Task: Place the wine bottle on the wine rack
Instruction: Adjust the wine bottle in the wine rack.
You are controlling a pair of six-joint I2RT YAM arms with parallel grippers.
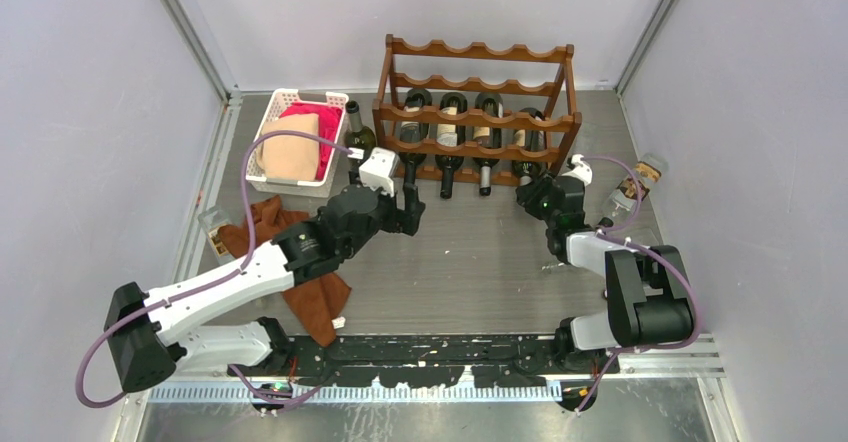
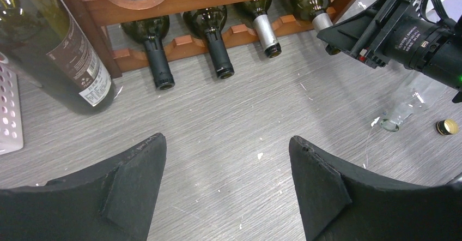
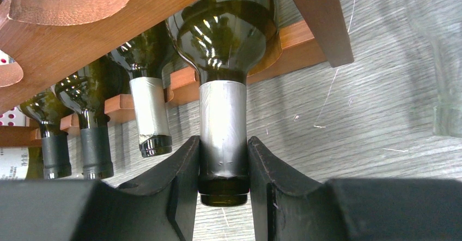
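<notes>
R end effector [image 3: 222, 145] clenched on silver-foil neck of wine bottle [image 3: 229, 34], which lies in wine rack [image 3: 65, 28], lowest tier, rightmost slot; body mostly hidden behind rail, cut off at frame top. L end effector [image 2: 228, 140] released, over table [image 2: 234, 99]. Green bottle [image 2: 54, 50] beside rack: label script illegible.

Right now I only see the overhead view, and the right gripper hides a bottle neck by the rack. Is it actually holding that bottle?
Observer: Yes. The right wrist view shows the right gripper shut on the wine bottle by its silver-foiled neck, the body already lying in the wine rack.
Operator: And the left gripper?
Observer: The left gripper is open over bare table.
Operator: Anything small I'm missing?
Observer: A gold cap lies on the table near the clear bottle.
</notes>
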